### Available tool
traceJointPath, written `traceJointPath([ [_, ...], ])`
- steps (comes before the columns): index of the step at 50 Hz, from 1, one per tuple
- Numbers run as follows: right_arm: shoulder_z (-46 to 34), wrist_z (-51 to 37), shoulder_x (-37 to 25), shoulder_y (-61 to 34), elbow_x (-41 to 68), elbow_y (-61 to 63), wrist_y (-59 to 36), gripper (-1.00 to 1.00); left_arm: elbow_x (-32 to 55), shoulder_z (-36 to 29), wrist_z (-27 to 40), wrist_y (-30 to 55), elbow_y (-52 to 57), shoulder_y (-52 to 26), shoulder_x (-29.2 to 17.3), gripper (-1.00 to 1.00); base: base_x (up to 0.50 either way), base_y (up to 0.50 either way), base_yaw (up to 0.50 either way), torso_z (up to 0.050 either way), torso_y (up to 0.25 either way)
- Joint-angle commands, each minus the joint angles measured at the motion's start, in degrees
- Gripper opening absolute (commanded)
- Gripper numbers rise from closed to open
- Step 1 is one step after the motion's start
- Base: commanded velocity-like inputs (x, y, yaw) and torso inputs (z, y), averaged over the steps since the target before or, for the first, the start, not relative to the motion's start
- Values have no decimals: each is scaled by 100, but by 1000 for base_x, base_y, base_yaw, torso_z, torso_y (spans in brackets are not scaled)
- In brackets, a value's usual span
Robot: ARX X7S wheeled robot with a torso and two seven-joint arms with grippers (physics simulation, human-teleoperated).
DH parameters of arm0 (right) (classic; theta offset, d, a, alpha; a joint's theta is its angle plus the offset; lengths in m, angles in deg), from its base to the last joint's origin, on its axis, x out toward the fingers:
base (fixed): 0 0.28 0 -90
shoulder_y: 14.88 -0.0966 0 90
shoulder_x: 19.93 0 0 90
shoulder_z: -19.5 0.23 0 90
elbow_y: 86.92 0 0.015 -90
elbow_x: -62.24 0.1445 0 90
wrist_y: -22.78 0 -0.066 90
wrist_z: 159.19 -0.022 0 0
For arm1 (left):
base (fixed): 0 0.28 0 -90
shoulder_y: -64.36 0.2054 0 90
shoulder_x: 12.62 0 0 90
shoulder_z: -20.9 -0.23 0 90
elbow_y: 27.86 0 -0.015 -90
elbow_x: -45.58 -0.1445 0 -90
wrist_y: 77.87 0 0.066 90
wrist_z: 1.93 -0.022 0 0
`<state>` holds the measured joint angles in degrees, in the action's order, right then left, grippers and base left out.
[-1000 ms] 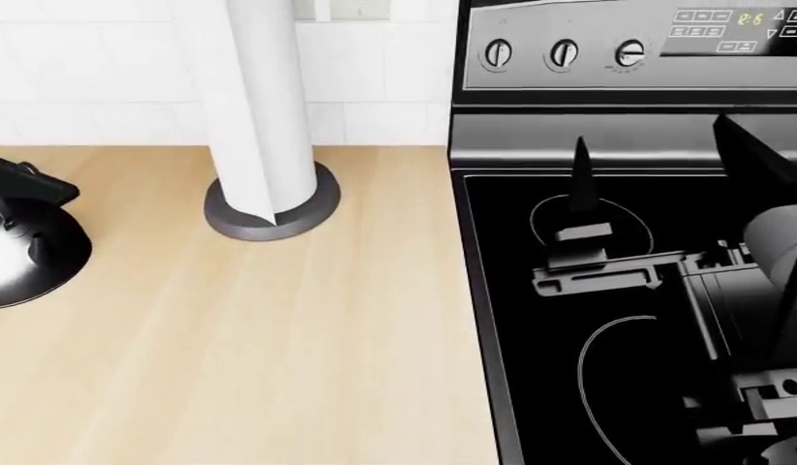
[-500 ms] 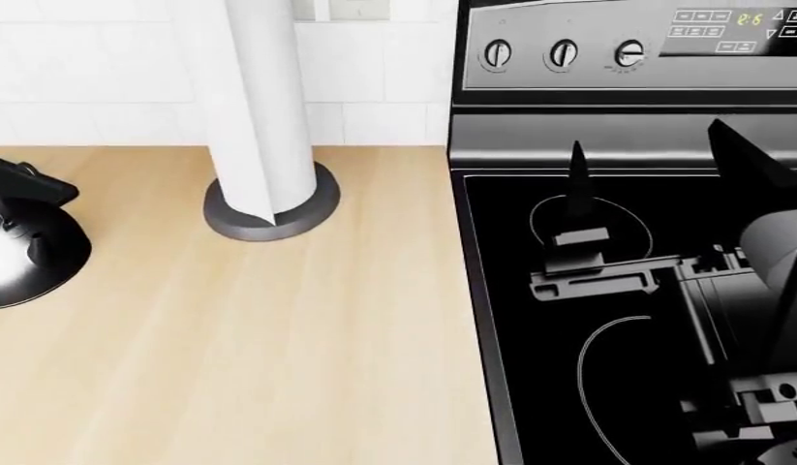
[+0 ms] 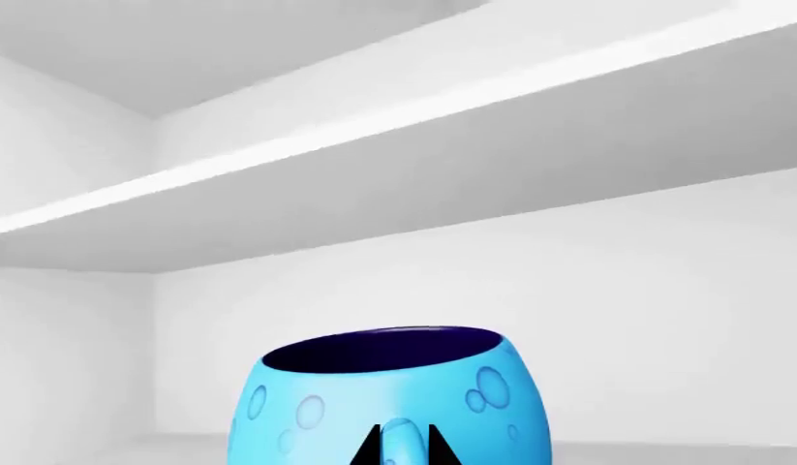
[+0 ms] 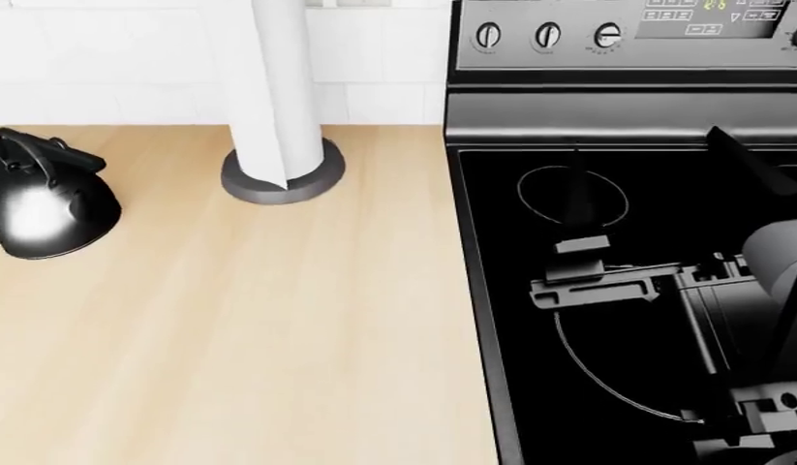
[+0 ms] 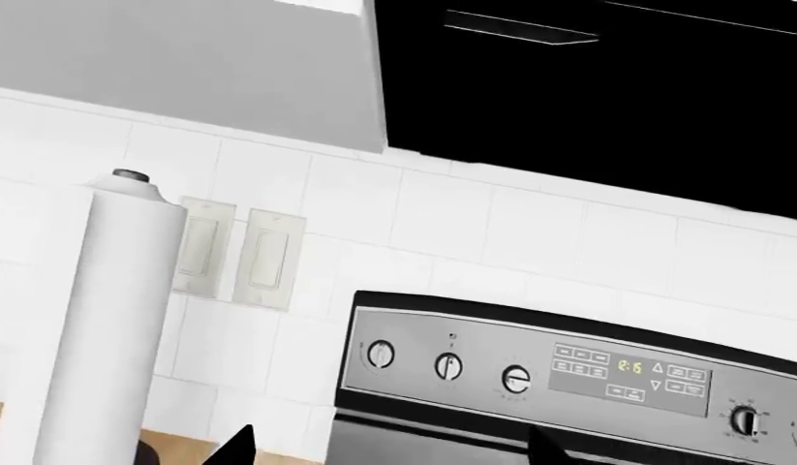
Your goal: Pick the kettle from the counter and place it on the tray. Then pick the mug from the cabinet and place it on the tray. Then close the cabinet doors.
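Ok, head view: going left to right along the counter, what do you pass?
kettle → paper towel roll on its grey base → black glass stovetop → right gripper, jaws apart over the stovetop.

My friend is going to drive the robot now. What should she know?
Left gripper: inside the cabinet, its tips on either side of the blue mug's handle; whether it has gripped yet cannot be told.
Right gripper: open, empty, over the stovetop.
Kettle: sitting on the counter near the paper towel roll, not held.
Tray: not in view, so nothing can be confirmed as placed on it.
Left to do: kettle onto the tray, mug onto the tray, then close the cabinet doors.
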<state>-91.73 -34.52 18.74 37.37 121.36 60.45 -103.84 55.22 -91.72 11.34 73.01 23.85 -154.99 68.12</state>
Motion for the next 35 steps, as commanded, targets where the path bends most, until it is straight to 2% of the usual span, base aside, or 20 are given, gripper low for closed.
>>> traceJointPath([
  [1,-28,88,-44,221,-179,-54,196,100,232,296,-3,698,1305,315,-293,-100,-473,1,0,0,0],
  [5,-30,123,-52,311,-260,-86,280,100,391,517,6,1085,2098,552,-477,-100,-473,1,0,0,0],
  [9,-5,161,-55,447,-341,-148,414,100,611,847,44,1643,3242,989,-710,-100,-41,0,0,0,0],
  [15,5,248,-74,684,-524,-225,612,100,1097,1709,97,2819,5507,1993,-1006,-100,0,0,0,0,0],
  [16,3,265,-74,722,-559,-243,643,100,1399,1841,265,2907,5757,2154,-1103,-100,0,0,0,0,0],
  [20,-33,314,-48,801,-662,-311,705,100,4316,2347,2302,2905,6305,2685,-1829,-100,0,0,0,0,0],
  [23,-69,355,-27,858,-741,-356,746,100,5563,2710,3159,2889,6611,3165,-2135,-100,0,0,0,0,0],
  [30,-123,412,11,908,-836,-457,794,100,7201,3555,4164,2779,7354,4479,-2518,-100,0,0,0,0,0],
  [35,-165,437,42,955,-906,-501,833,100,7981,4053,4476,2587,7967,5529,-2682,-100,0,0,0,0,0],
])
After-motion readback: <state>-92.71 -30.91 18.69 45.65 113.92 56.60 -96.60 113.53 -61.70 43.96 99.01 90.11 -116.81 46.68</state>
